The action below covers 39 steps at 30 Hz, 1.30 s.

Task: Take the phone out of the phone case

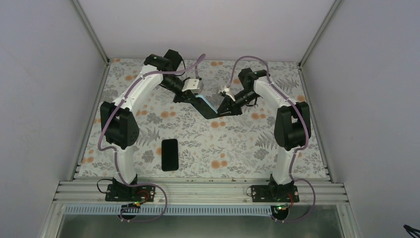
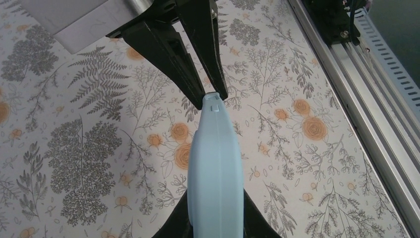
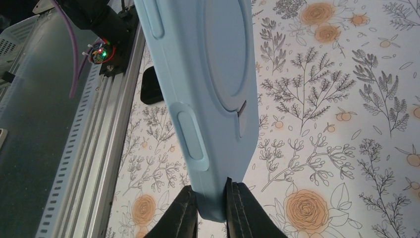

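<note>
Two phones are in view. Nearest the front edge, a plain black phone (image 1: 169, 154) lies flat on the floral surface (image 1: 237, 148), well apart from both hands. Farther back, the light blue phone case (image 3: 208, 74) is held in the air above the surface, spanning the gap between the hands. The left hand (image 2: 215, 223) is clenched on one short end of it. The right hand (image 3: 213, 201) is clenched on the opposite end, its fingers pinching the shell from both sides. Raised button covers (image 3: 190, 134) run along one long edge of the case. From above, the phone (image 1: 205, 110) shows as a dark strip beside the blue edge, seated inside the case.
</note>
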Available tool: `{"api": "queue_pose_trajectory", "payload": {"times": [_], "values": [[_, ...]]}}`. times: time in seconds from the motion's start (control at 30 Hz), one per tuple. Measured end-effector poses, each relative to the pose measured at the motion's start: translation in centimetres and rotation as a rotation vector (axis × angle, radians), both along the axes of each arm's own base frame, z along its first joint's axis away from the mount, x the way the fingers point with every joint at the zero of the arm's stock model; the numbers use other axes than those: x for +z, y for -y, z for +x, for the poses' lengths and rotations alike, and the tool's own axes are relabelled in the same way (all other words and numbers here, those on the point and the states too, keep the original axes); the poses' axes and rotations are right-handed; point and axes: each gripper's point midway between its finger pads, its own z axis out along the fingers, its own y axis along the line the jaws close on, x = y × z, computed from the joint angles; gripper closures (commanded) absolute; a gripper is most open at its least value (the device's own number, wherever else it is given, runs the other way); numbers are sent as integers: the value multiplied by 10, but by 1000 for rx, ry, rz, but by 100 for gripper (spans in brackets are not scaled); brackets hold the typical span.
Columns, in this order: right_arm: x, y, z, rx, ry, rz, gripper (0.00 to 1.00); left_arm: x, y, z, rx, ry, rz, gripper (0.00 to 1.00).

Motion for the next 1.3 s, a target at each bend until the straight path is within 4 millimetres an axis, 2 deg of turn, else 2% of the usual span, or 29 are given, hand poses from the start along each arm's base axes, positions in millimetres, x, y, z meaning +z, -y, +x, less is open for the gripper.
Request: {"api": "queue_pose_trajectory", "payload": {"times": [0.67,0.93,1.3], "values": [[1,12,-18,78,85,-40,97,3,12,-20,-61,35,-2,98],[-7,19,-22,100,94,-93,97,-4,20,-24,-95,74,14,98],[-16,16,-41,159,119,-122,97,-11,20,-37,-162,86,37,98]]}}
